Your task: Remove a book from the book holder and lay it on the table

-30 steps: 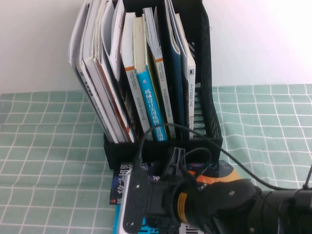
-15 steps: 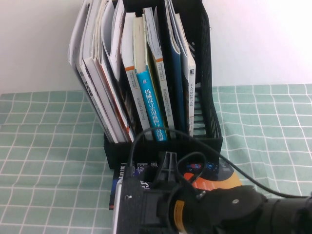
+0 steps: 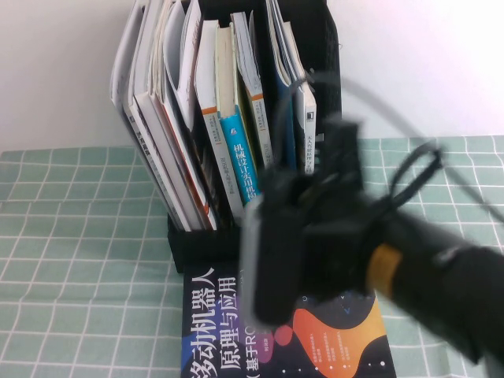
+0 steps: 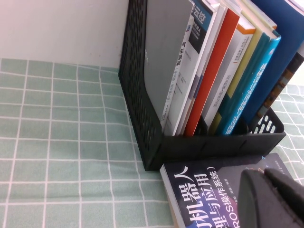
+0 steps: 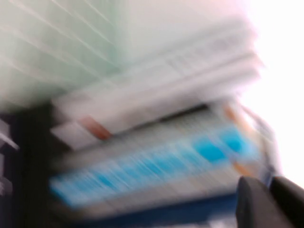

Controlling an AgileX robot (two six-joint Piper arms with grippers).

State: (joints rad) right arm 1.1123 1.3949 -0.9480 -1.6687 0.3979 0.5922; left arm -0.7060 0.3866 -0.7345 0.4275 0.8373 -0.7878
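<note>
Book flat on table, edge against book holder; right gripper above, left gripper beside, jaws unclear.

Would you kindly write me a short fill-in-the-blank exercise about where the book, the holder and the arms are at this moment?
1. The book lies flat on the ____.
2. It rests just in front of the book holder's low ____ wall.
3. The right gripper is raised in front of the ____.
4. The left gripper hovers over the ____.

Missing words: table; front; book holder; book
</note>
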